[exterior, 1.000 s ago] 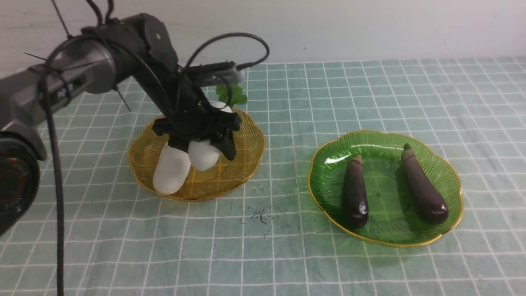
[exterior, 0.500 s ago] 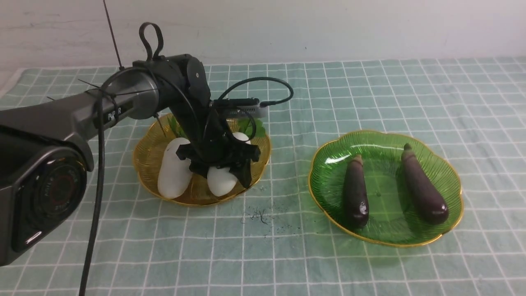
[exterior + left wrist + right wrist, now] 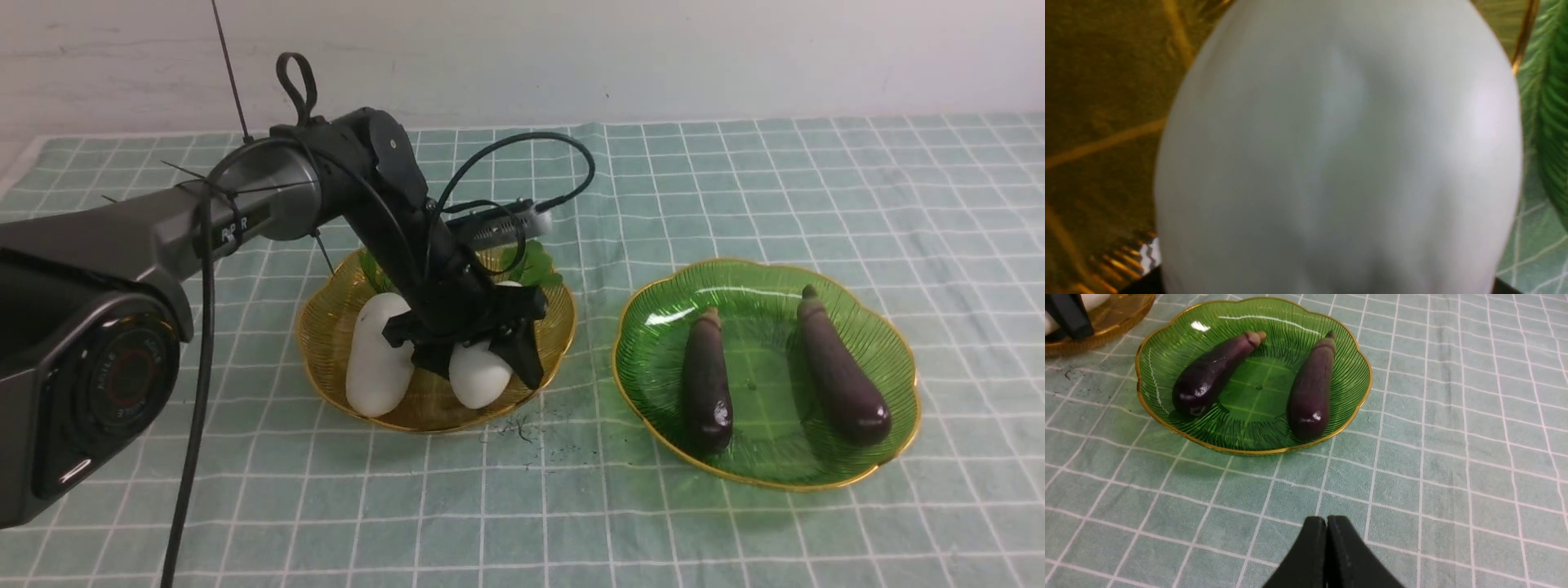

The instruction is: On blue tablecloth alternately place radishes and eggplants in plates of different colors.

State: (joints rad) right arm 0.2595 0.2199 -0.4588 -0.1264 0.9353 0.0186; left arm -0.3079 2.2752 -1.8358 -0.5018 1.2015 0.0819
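The left gripper, clamped on one radish, is setting it in the yellow plate beside the other radish; with both eggplants in the green plate and the right gripper pressed together, the next move is probably to release and lift clear.

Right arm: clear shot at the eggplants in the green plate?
Probably yes. Only bare tablecloth lies between the right gripper and the green plate; both eggplants lie uncovered; its jaws are shut.

White radishes in amber plate, dark eggplants in green plate
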